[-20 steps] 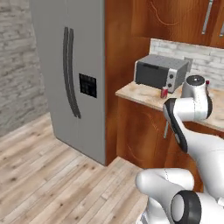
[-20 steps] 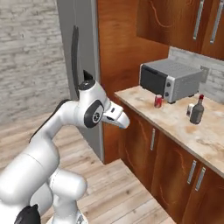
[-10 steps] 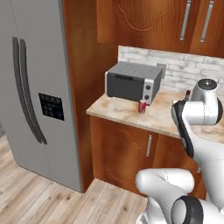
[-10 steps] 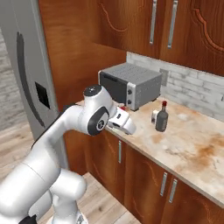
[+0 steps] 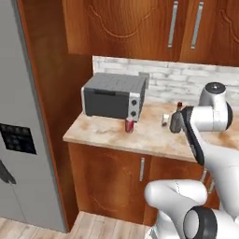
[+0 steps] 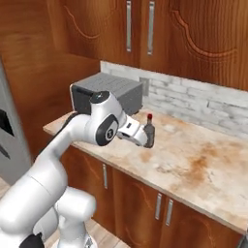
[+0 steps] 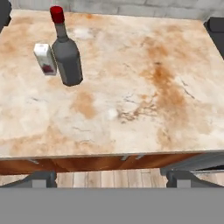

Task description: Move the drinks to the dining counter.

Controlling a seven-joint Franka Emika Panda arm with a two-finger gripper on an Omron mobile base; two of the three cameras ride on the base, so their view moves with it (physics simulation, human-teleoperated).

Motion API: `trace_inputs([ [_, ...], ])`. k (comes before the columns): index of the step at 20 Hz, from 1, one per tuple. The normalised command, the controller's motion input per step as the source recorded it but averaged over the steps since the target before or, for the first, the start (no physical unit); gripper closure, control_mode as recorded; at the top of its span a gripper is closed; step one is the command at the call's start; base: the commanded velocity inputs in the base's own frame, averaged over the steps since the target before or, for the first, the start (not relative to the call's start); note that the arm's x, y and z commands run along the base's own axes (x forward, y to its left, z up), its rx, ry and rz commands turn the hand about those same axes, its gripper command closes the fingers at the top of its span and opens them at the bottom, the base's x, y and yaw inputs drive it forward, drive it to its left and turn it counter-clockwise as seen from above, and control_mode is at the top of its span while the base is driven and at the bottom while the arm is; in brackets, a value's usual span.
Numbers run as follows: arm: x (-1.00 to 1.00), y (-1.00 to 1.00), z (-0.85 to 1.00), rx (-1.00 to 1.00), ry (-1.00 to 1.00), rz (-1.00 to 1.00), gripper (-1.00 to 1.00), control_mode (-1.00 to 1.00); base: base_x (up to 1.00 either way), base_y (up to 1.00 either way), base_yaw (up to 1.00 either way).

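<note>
Three drinks show across your views, all standing on the narrower marbled counter (image 5: 107, 133) with the white-tile backsplash (image 5: 196, 81).

Left base view: you have the red can (image 5: 129, 125) upright in front of the grey toaster oven (image 5: 113, 95), near its right front corner. The white carton (image 5: 165, 120) stands further right, just beside the arm's dark wrist. Nearly the whole dark bottle (image 5: 179, 106) shows just left of the arm. Wood cabinets hang above and sit below the counter. The fridge (image 5: 18, 140) fills the left edge.

Right base view: the dark bottle (image 6: 149, 130) stands upright with the hand directly in front of it, covering only a little of its lower left side. The toaster oven (image 6: 114, 89) sits behind the arm. The gripper (image 6: 145, 137) is seen from the side here, reaching right toward the bottle.

Hand view: the dark bottle (image 7: 65, 51) and the white carton (image 7: 45, 58) stand side by side, nearly touching, at upper left on the marbled top. The two fingertips (image 7: 41, 178) sit far apart at the bottom corners, so the gripper (image 7: 111, 178) is spread wide with nothing between its jaws.
</note>
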Motion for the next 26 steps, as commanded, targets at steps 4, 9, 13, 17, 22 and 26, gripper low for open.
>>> trace_inputs([
  [4,0.00,0.00,0.00,0.00,0.00,0.00,-1.00,1.00,0.65,0.41,-0.30],
  [9,0.00,0.00,0.00,0.00,0.00,0.00,-1.00,1.00,0.56,0.44,-0.14],
  [13,0.00,0.00,0.00,0.00,0.00,0.00,-1.00,1.00,0.82,-0.03,-0.24],
  [17,0.00,0.00,0.00,0.00,0.00,0.00,-1.00,1.00,0.66,-0.04,-0.25],
  [22,0.00,0.00,0.00,0.00,0.00,0.00,-1.00,1.00,0.00,0.00,-0.01],
  [26,0.00,0.00,0.00,0.00,0.00,0.00,-1.00,1.00,0.00,0.00,0.00],
])
